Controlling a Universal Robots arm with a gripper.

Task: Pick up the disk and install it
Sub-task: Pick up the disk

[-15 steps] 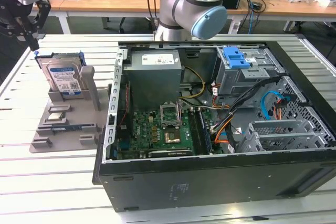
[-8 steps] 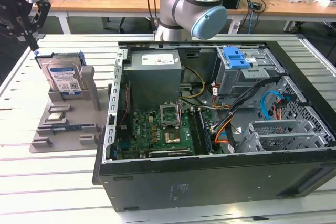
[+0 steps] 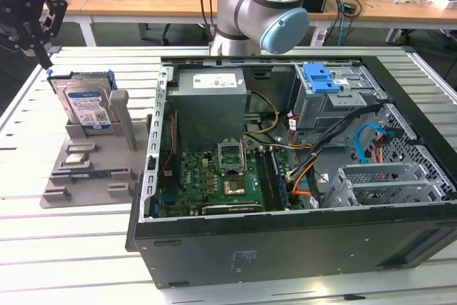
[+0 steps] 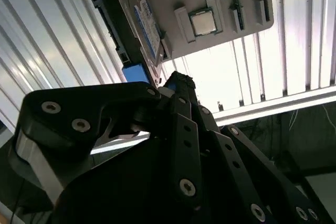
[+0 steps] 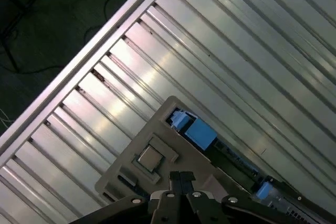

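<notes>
Gripper (image 3: 45, 61) of mine hangs above the far corner of the slatted aluminium table (image 3: 71, 248), at the exterior view's left. Its fingertips are pressed together and hold nothing, as the first wrist view shows (image 5: 181, 178).

The disk (image 3: 86, 105) stands upright on its edge in a grey holder (image 3: 93, 151), just below and to the exterior view's right of my gripper, apart from it. Its blue carrier frames the silver body and its label faces the exterior camera.

I judge the step in hand to be the reach for the disk. To do it well, I would part the fingers before lowering. I would line them up across the thin faces of the disk, not its long edge, and come straight down.

An upright grey post (image 3: 121, 116) of the holder rises close beside the disk and could catch a finger. A small square chip (image 3: 73, 158) lies flat in the holder near the disk's foot.

The open computer case (image 3: 285, 248) sits well apart toward the exterior view's right, with loose cables (image 3: 314, 169) inside it.
</notes>
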